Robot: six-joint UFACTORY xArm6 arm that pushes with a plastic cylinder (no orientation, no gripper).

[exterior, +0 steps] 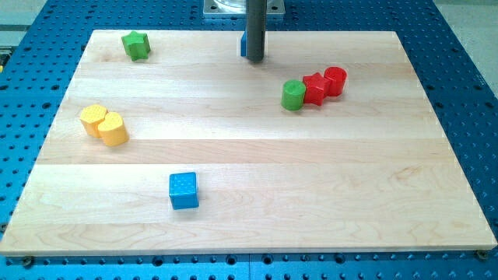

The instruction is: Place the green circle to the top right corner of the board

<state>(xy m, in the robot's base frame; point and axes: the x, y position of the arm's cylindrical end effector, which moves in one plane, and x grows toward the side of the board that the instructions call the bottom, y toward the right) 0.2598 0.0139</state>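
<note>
The green circle (293, 95) stands right of the board's middle, in the upper half. It touches a red block (313, 89) on its right, and a red cylinder (334, 80) touches that one further right. My tip (254, 59) is near the view's top centre, up and left of the green circle and apart from it. A blue block (243, 44) is mostly hidden behind the rod.
A green star (135, 45) lies at the top left. Two yellow blocks (103, 124) sit together at the left. A blue cube (184, 190) lies at the bottom, left of centre. The wooden board (373, 194) rests on a blue perforated table.
</note>
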